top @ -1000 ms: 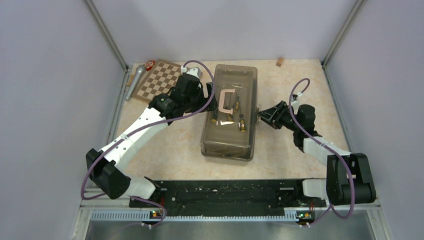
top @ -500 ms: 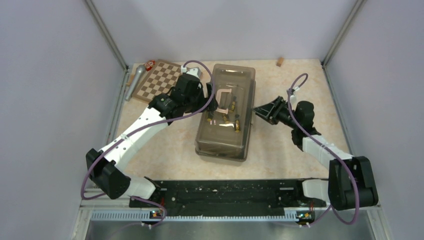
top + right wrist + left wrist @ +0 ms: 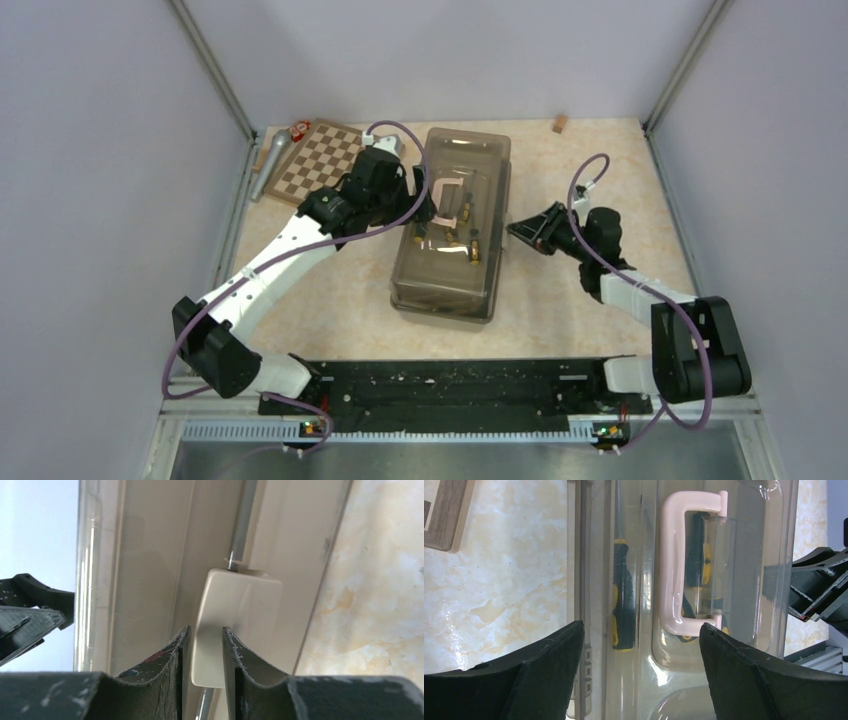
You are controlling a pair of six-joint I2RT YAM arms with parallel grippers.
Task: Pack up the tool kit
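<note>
Three pale purple walls [image 3: 450, 50] stand around our speckled cream tabletop [image 3: 600, 170], and the toolbox [image 3: 455, 285] sits in its middle. Our left hand [image 3: 641, 630] gapes wide above the pink handle [image 3: 671, 580]. Our right hand [image 3: 202, 635] is closing just in front of the beige latch [image 3: 235, 610]. The screwdrivers [image 3: 623, 605] look blurry through the lid.

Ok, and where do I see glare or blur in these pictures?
Left wrist view: white glare streaks the toolbox lid, yet the pink handle is sharp. Right wrist view: the right gripper's fingers look slightly soft, the beige latch clearer. Top view: even light, only faint shadows.
</note>
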